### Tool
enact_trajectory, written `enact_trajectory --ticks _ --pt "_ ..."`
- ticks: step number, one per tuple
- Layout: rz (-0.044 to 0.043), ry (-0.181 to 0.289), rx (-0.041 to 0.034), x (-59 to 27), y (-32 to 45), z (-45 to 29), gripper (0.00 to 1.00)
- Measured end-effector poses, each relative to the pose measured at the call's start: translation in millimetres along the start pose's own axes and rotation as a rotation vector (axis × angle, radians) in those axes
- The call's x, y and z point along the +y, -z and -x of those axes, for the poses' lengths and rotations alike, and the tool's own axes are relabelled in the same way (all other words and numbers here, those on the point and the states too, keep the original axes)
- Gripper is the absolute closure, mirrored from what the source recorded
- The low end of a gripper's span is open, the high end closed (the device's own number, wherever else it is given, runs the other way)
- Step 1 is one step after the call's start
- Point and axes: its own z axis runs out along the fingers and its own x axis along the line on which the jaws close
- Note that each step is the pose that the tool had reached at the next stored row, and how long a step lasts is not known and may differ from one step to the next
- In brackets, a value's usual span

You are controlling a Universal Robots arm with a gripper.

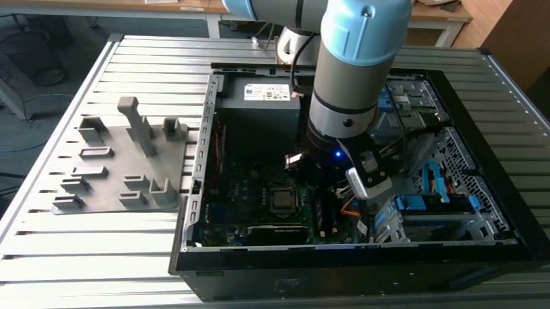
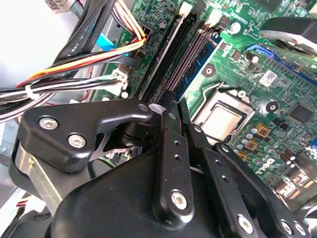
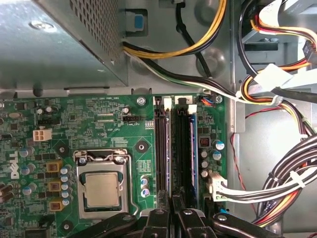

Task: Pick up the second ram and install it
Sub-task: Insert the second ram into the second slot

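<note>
Exterior view: 1 arm [image 1: 352, 77] reaches down into 1 open PC case [image 1: 203, 161] lying on a slatted metal table [image 1: 154, 58]. On the exterior view's left, just beside the case, sits 1 grey fixture [image 1: 129, 167] w/ several upright posts, 1 taller than the rest; no stick visible on it.

Inside the case:
- 1 green motherboard [image 3: 99, 114].
- 1 CPU socket [image 3: 101, 191] w/ metal lid.
- 1 grey power supply box [image 3: 54, 44].
- Cable bundle [image 3: 292, 178] of black, yellow, orange and red wires, on the far side of the memory slots [image 3: 163, 148] from the socket.

The slots run side by side between socket and cables; exact count unclear.

In the first wrist view, 1 ram stick [image 3: 194, 148] w/ a blue strip stands edge-on in the slot nearest the cables. It looks upright, but seating depth is unclear, and I can't tell if it's the 2nd stick of the task.

The gripper [image 3: 178, 201] is right at the near end of the slot bank, just beside that stick. In the second wrist view its tip [image 2: 173, 106] lines up w/ the slots. The claw is shut, but I can't tell whether it's clamped on the stick; the contact point is hidden.
</note>
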Motion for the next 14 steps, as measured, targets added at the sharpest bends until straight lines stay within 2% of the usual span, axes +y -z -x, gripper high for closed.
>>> enact_trajectory --ticks 3,9,14 --pt "-0.0011 0.002 0.0003 0.1 -0.9 0.3 0.86" --pt "-0.0101 0.01 -0.0005 0.1 -0.9 0.5 0.86" --pt "-0.0105 0.02 -0.0009 2.8 -0.8 0.7 0.86"
